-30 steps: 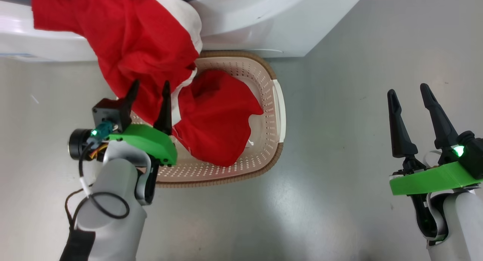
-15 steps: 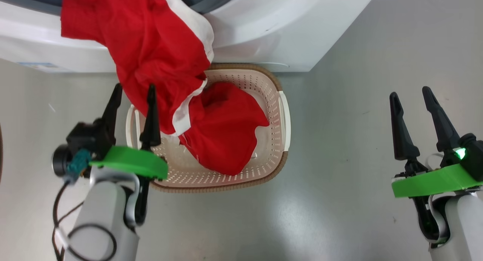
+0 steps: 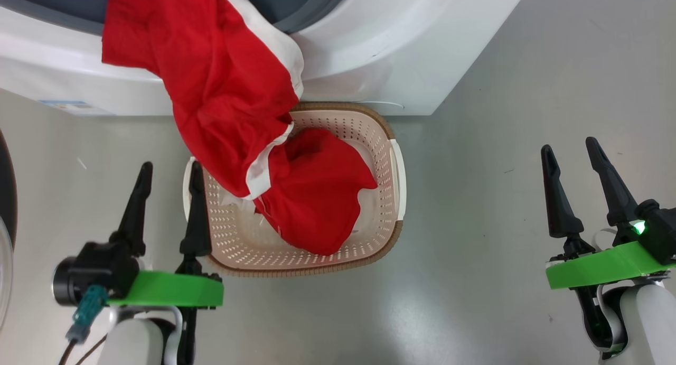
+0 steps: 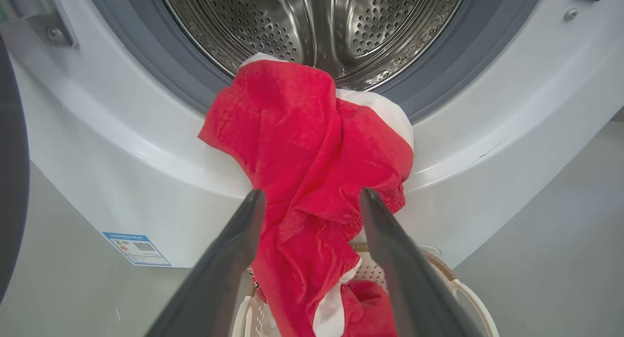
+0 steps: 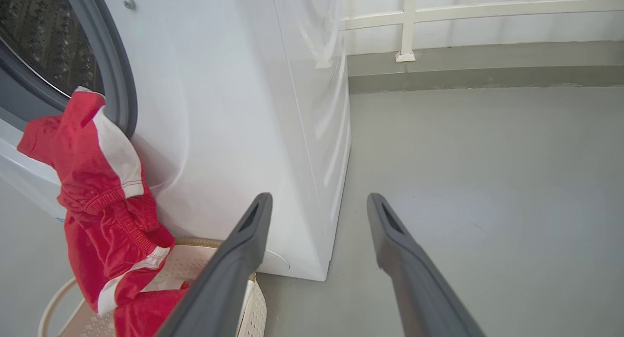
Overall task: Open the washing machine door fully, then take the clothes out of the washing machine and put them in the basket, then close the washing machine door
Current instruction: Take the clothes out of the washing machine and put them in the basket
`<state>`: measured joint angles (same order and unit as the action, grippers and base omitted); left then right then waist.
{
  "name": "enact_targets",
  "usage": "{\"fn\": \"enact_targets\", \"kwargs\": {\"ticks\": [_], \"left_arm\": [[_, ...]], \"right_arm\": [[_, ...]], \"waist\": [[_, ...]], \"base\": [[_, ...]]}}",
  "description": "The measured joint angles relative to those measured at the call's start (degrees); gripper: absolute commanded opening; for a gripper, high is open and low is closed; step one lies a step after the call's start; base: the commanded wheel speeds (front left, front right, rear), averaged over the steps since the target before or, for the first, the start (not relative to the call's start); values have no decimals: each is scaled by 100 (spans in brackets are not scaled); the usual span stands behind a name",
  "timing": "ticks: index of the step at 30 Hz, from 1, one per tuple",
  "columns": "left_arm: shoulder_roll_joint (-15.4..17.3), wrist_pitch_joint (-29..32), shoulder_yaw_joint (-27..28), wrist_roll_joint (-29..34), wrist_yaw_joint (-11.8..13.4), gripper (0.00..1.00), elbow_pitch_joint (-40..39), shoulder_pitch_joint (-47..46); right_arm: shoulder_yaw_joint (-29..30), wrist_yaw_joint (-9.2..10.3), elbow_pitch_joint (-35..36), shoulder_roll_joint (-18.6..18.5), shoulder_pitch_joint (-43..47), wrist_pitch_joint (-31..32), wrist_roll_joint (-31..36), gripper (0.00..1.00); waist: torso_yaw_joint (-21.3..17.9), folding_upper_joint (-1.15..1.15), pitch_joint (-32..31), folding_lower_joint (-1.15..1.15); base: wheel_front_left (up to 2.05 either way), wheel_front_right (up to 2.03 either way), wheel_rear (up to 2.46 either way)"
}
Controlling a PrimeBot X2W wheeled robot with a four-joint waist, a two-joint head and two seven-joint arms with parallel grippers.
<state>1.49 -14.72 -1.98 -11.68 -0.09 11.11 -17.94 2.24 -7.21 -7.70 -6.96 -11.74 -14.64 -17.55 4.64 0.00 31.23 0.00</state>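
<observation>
the clothes (image 3: 222,90) are hanging out of the washing machine (image 3: 401,48): a red garment with a white panel is draping from the steel drum (image 4: 312,20) over the grey gasket (image 4: 146,59) and down the white front, its lower end reaching into the basket (image 3: 237,238). more red fabric is lying heaped in the basket's middle and right half, and whether it is a separate piece is not showing clearly. the basket is sitting on the grey floor (image 3: 475,159), its far rim close against the foot of the machine. the left gripper (image 3: 171,167) is hovering just beside the basket's left side, its two dark fingers standing wide apart with nothing between them; in the left wrist view the garment is showing beyond the fingers, clear of them. the right gripper (image 3: 568,146) is hanging over bare floor well to the right of the basket, likewise spread wide and carrying nothing. the washing machine door (image 3: 6,196) is standing open at the far left edge of the head view
</observation>
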Motion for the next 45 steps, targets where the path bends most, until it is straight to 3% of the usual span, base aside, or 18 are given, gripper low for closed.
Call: {"fn": "enact_targets", "kwargs": {"ticks": [9, 23, 38, 45], "left_arm": [[5, 0, -86, -52, 67, 100, -341, 273], [8, 0, -132, -196, -1, 100, 1, -63], [-10, 0, -12, -229, -203, 100, 1720, -1697], [-26, 0, -21, 113, -349, 100, 2653, -2473]], "right_arm": [[-25, 0, -3, 0, 14, 0, 0, 100], [-37, 0, -8, 7, 11, 0, 0, 100], [-97, 0, -16, 40, -47, 0, 0, 100], [-116, 0, -9, 71, -171, 0, 0, 100]], "waist": [[9, 0, -10, 0], [-13, 0, 79, 0], [-101, 0, 253, 0], [-187, 0, 373, 0]], "base": [[0, 0, 0], [0, 0, 0], [0, 0, 0], [0, 0, 0]]}}
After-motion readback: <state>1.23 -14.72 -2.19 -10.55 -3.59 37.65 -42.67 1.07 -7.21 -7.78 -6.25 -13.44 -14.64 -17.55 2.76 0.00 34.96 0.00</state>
